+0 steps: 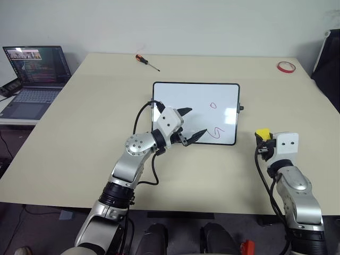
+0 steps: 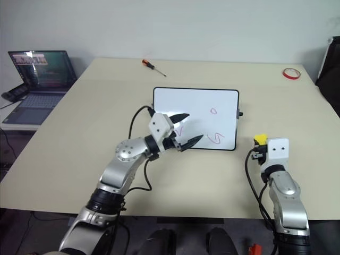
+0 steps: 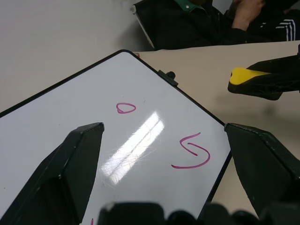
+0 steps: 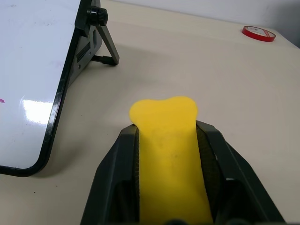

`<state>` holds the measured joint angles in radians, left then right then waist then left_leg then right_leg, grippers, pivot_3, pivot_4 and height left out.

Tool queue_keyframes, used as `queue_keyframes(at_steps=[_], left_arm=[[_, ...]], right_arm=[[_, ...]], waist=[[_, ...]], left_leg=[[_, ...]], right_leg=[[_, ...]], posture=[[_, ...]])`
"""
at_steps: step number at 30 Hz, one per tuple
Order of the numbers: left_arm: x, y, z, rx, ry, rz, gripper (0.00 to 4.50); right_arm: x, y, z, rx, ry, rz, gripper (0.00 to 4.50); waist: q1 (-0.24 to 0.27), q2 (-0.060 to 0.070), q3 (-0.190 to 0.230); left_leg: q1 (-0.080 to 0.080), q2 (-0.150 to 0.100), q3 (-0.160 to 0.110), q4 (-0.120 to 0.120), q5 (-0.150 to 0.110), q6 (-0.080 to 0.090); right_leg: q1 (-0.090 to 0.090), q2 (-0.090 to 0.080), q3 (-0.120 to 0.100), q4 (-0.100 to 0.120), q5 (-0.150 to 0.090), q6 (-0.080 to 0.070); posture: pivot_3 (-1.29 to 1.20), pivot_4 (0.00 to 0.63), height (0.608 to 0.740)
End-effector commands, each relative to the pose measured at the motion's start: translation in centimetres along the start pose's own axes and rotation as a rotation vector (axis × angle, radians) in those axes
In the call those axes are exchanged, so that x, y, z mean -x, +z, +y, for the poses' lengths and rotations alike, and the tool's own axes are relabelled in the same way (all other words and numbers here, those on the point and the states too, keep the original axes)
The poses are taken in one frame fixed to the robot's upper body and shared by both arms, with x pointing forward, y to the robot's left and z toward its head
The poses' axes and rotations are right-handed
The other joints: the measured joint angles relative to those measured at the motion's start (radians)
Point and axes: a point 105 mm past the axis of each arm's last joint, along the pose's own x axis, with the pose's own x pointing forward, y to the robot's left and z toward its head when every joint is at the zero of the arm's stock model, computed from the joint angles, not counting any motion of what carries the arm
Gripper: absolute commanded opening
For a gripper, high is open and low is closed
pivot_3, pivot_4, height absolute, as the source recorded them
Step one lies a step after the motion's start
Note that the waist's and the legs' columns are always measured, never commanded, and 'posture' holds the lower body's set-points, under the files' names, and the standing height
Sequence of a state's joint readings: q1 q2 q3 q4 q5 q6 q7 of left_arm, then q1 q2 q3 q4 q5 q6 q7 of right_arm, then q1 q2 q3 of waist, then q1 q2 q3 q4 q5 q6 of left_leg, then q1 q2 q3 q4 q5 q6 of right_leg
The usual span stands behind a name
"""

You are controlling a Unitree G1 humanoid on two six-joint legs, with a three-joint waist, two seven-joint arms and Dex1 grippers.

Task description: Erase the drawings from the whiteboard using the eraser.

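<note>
A laptop [image 1: 34,79] sits open off the desk's [image 1: 79,133] left edge. A screwdriver [image 1: 146,61] lies near the far edge. The left pincer [image 1: 192,124] hovers over the whiteboard's [image 1: 175,98] near left part, its two black fingers spread wide and holding nothing. The whiteboard lies mid-desk, propped on small legs at its side. The drawings [image 1: 215,119] are on its right half: a small loop [image 1: 213,105] above a G-like curl [image 1: 218,132]; a third mark is mostly hidden behind the left pincer. Just right of the board's near corner, the right pincer [image 1: 262,139] is closed on the yellow eraser [image 1: 262,133], which juts out beyond the fingertips. A red tape ring [image 1: 286,66] lies at the far right corner.
</note>
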<state>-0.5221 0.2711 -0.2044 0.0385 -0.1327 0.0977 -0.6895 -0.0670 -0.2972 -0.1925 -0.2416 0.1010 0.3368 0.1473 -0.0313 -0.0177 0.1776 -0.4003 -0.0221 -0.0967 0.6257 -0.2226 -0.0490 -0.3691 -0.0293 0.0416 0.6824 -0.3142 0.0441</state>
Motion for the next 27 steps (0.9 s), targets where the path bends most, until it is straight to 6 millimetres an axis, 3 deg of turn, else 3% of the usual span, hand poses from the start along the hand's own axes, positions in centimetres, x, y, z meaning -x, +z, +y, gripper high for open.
queue_keyframes(at_steps=[1, 17, 19, 20, 21, 22, 25, 26, 27], left_arm=[[0.0, 1.1, 0.1, -0.030, 0.004, -0.042, 4.50], [0.0, 1.1, 0.1, -0.030, 0.004, -0.042, 4.50], [3.9, -0.5, 8.1, -0.009, 0.439, 0.007, 4.50], [5.1, -0.6, 10.0, -0.015, 0.524, 0.015, 4.50], [5.2, -0.6, 10.2, -0.012, 0.526, 0.018, 4.50], [4.2, -0.6, 8.8, 0.003, 0.453, 0.012, 4.50], [1.3, -0.3, 3.0, 0.119, 0.246, -0.038, 4.50], [0.7, 0.2, 2.3, 0.109, 0.237, -0.057, 4.50], [0.6, 0.4, 2.9, 0.101, 0.282, -0.066, 4.50]], right_arm=[[0.0, 1.6, -0.2, 0.006, -0.009, -0.066, 1.26], [0.0, 1.6, -0.2, 0.006, -0.009, -0.066, 1.26], [-3.0, 5.4, -1.7, -0.037, -0.155, -0.151, 1.26], [-3.5, 6.1, -3.0, -0.020, -0.219, -0.153, 1.26], [-3.8, 6.2, -3.3, -0.010, -0.232, -0.144, 1.26], [-3.7, 5.9, -2.7, -0.003, -0.199, -0.133, 1.26], [-3.5, 6.6, 1.8, -0.049, -0.017, -0.157, 1.26], [-3.3, 7.1, 2.3, -0.071, -0.018, -0.171, 1.26], [-3.2, 7.3, 1.9, -0.087, -0.050, -0.176, 1.26]], waist=[[0.000, 0.000, 0.000], [0.000, 0.000, 0.000], [-0.020, 0.000, 0.001], [-0.028, 0.001, 0.002], [-0.029, 0.001, 0.002], [-0.025, 0.000, 0.001], [0.002, -0.001, -0.004], [0.005, -0.001, -0.004], [0.007, -0.001, -0.004]], left_leg=[[0.000, 0.000, 0.000, 0.000, 0.000, 0.000], [0.000, 0.000, 0.000, 0.000, 0.000, 0.000], [0.001, 0.000, 0.000, 0.000, 0.000, 0.000], [0.002, 0.001, 0.003, 0.001, 0.000, 0.000], [0.001, -0.001, 0.004, 0.001, 0.000, 0.000], [0.001, 0.000, 0.004, 0.002, 0.001, 0.000], [0.001, 0.002, -0.001, 0.001, 0.000, 0.000], [0.000, 0.004, -0.001, 0.001, 0.000, 0.000], [-0.003, 0.003, -0.001, 0.001, 0.000, 0.000]], right_leg=[[0.000, 0.000, 0.000, 0.000, 0.000, 0.000], [0.000, 0.000, 0.000, 0.000, 0.000, 0.000], [0.000, 0.000, 0.000, 0.000, 0.000, 0.000], [-0.002, 0.001, 0.004, 0.002, 0.002, -0.001], [-0.004, 0.001, 0.005, 0.004, 0.003, -0.001], [-0.005, 0.002, 0.004, 0.007, 0.003, -0.001], [0.000, 0.004, -0.001, 0.003, 0.001, -0.003], [0.001, 0.004, -0.001, 0.000, 0.000, -0.003], [-0.001, 0.003, -0.001, -0.001, 0.000, -0.003]], posture=[[0.00, 0.150, 0.740], [0.00, 0.150, 0.740], [0.00, 0.150, 0.740], [0.00, 0.150, 0.740], [0.00, 0.150, 0.740], [0.00, 0.150, 0.740], [0.00, 0.150, 0.740], [0.00, 0.150, 0.740], [0.00, 0.150, 0.740]])
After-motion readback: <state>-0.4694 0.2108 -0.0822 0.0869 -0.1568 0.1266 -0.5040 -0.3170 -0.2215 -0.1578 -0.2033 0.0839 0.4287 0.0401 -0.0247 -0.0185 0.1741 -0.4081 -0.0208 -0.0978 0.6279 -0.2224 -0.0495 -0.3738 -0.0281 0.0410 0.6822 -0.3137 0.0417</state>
